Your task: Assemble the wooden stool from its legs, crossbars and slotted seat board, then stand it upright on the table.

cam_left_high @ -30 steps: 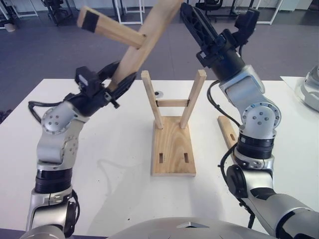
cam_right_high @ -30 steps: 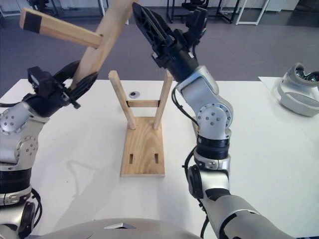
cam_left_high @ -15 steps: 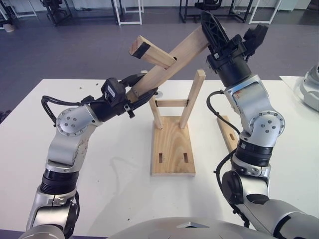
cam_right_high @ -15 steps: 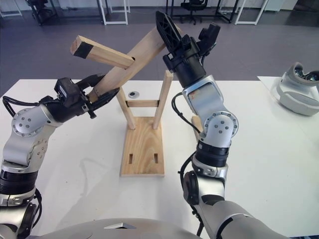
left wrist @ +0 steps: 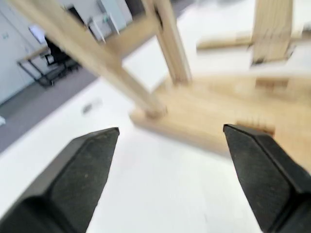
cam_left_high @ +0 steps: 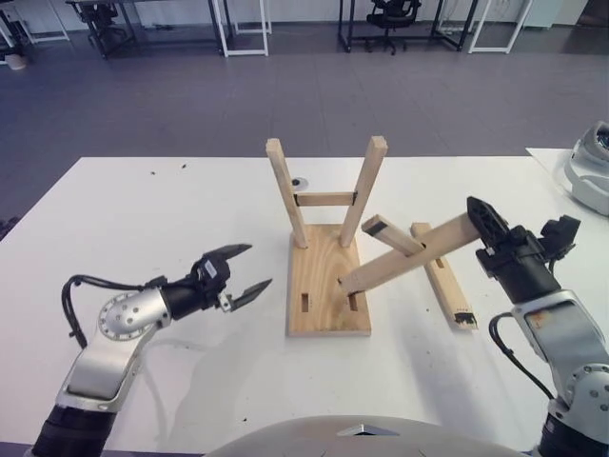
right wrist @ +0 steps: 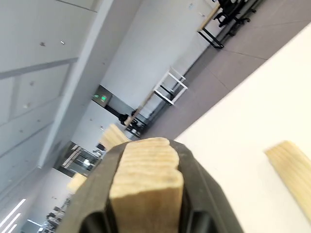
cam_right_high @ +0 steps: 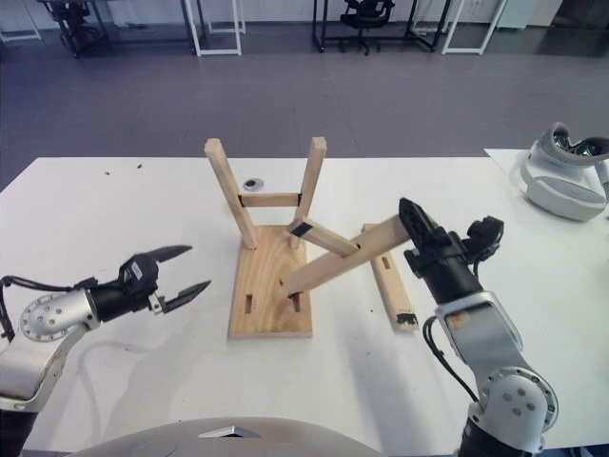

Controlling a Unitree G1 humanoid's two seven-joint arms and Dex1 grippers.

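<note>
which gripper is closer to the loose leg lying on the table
Right. The right gripper, gripping another leg, is right of the loose leg; the left gripper is left of the seat board.

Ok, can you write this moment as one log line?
left gripper: jaws open | right gripper: jaws shut on leg with crossbar | lower end at seat board

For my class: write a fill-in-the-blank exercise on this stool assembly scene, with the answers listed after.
The left gripper is ____ and holds nothing.
The right gripper grips the tilted leg at its ____ end.
The number of standing legs in the seat board is ____.
The loose leg lies on the table on the seat board's ____ side.
Answers: open; upper; two; right.
</note>
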